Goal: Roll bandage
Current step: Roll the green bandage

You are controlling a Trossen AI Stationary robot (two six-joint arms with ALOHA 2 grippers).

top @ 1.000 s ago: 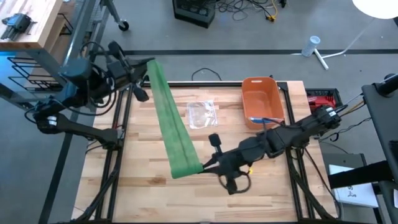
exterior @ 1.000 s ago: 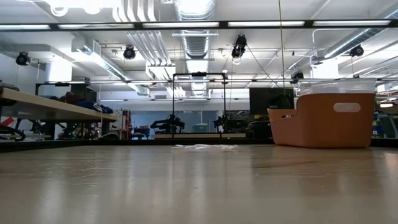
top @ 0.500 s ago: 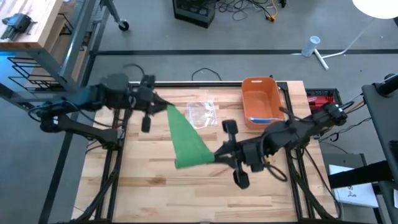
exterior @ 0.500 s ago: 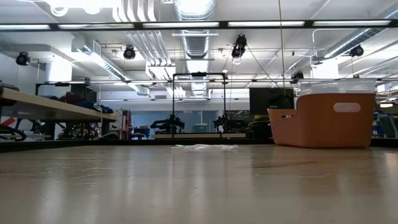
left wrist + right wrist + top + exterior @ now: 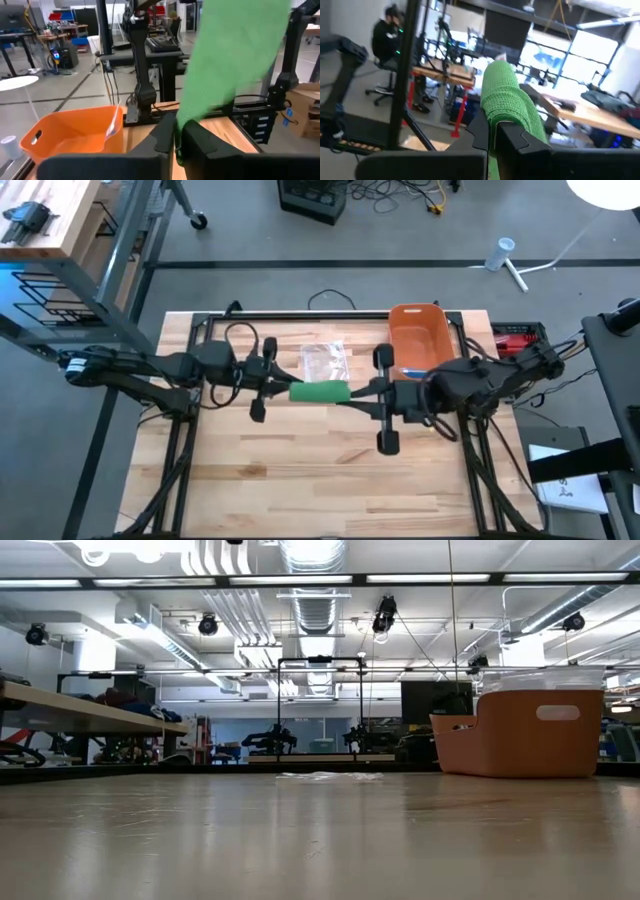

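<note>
Green bandage (image 5: 320, 392): stretched short between both grippers, above the table's (image 5: 300, 480) middle.
Left gripper (image 5: 278, 388): fingers pinched onto its left end.
Right gripper (image 5: 358, 393): fingers clamped onto its right end.
Orange bin (image 5: 421, 340): back right.

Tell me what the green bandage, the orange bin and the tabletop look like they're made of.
Green bandage: soft woven or knit fabric, matte; the open mesh weave shows in the right wrist view, and it is held between the two grippers.
Orange bin: probably moulded plastic, smooth, slight sheen, rounded corners and a cut-out handle.
Tabletop: wood, butcher-block style; jointed pale strips with visible grain, lightly glossy.
</note>
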